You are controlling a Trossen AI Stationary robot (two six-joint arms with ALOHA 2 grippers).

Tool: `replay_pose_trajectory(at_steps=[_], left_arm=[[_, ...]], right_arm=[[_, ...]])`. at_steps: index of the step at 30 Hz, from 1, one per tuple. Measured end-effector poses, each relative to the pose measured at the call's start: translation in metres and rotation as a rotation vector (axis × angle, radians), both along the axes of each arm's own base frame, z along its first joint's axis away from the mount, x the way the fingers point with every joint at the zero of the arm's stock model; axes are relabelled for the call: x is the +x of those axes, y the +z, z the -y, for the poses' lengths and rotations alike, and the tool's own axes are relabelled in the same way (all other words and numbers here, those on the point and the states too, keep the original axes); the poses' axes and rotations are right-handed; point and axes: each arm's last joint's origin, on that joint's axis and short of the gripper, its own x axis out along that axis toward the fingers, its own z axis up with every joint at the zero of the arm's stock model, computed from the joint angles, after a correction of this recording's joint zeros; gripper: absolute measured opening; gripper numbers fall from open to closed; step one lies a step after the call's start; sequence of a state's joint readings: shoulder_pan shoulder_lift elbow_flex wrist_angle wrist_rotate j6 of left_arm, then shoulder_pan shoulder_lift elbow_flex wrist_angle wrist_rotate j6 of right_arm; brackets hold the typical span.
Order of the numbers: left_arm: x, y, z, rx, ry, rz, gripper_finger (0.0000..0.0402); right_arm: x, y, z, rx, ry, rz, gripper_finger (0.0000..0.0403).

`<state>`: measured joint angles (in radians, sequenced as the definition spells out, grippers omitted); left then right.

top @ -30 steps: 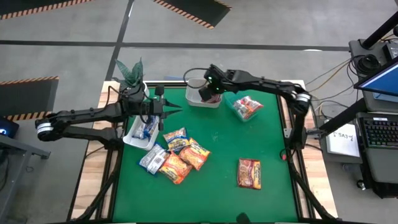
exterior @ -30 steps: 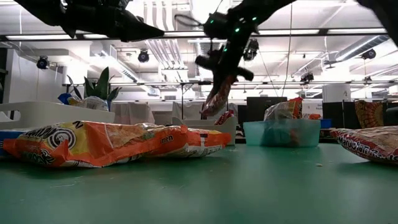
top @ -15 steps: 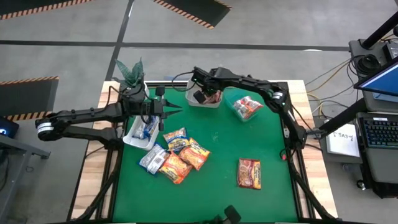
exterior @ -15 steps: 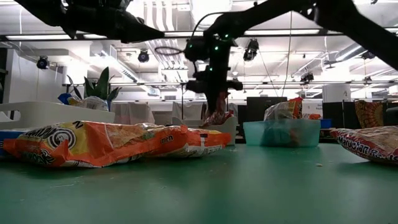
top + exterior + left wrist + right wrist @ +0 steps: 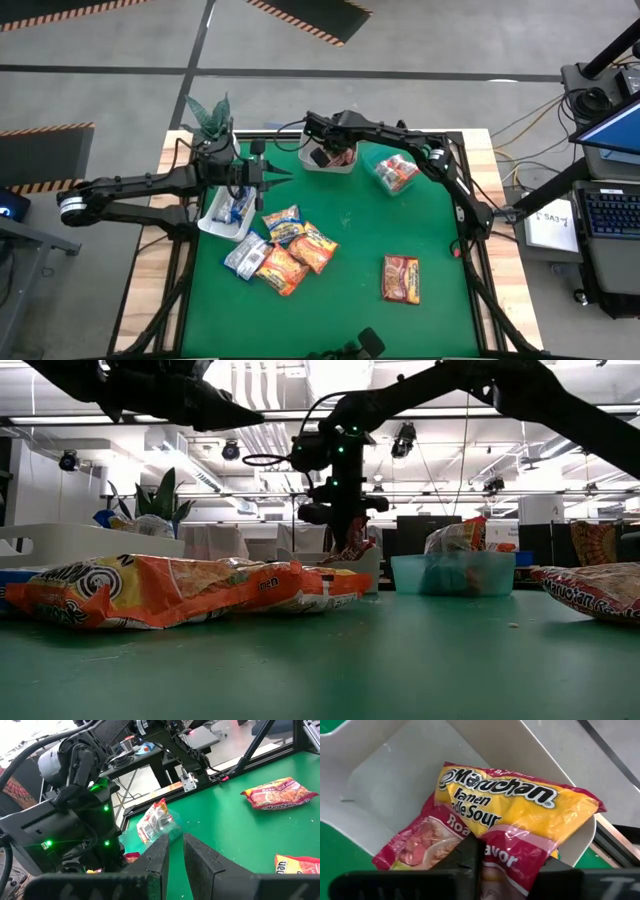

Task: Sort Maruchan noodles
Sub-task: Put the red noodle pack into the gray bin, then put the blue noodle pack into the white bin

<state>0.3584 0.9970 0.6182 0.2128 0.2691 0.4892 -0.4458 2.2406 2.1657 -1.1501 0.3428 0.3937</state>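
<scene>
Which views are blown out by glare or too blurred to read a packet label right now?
Low view: ceiling lights glare white and the near orange packet is soft. Right wrist view: the yellow-and-red packet in the white tub reads sharply, with slight sheen. High view: evenly lit, labels too small.

bright, even overhead strip lighting; soft shadows; ceiling lights (image 5: 300, 420) glare in low view; near packets slightly blurred.

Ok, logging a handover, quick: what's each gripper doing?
Left gripper: shut, empty.
Right gripper: shut on a noodle packet over the white tub.
</scene>
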Motion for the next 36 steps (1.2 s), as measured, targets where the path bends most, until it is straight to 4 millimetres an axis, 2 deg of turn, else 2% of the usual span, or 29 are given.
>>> replay_pose_trajectory(at_steps=[10,15,21,27,36], left_arm=[[0.000,0.000,0.000,0.000,0.000,0.000,0.0039],[0.000,0.000,0.000,-0.001,0.000,0.000,0.0039],[0.000,0.000,0.000,-0.005,0.001,-0.002,0.0039],[0.000,-0.002,0.000,-0.016,0.001,-0.020,0.0039],[-0.001,-0.005,0.000,-0.080,0.011,-0.050,0.0039]], right_arm=[[-0.001,0.002,0.001,-0.044,-0.012,-0.016,0.0158],[-0.004,0.014,0.000,-0.054,-0.012,-0.002,0.0179],[-0.013,0.038,-0.008,-0.065,-0.007,0.022,0.0184],[-0.018,0.066,-0.037,-0.074,0.060,0.038,0.0184],[-0.029,0.080,-0.110,-0.074,0.220,0.045,0.0177]])
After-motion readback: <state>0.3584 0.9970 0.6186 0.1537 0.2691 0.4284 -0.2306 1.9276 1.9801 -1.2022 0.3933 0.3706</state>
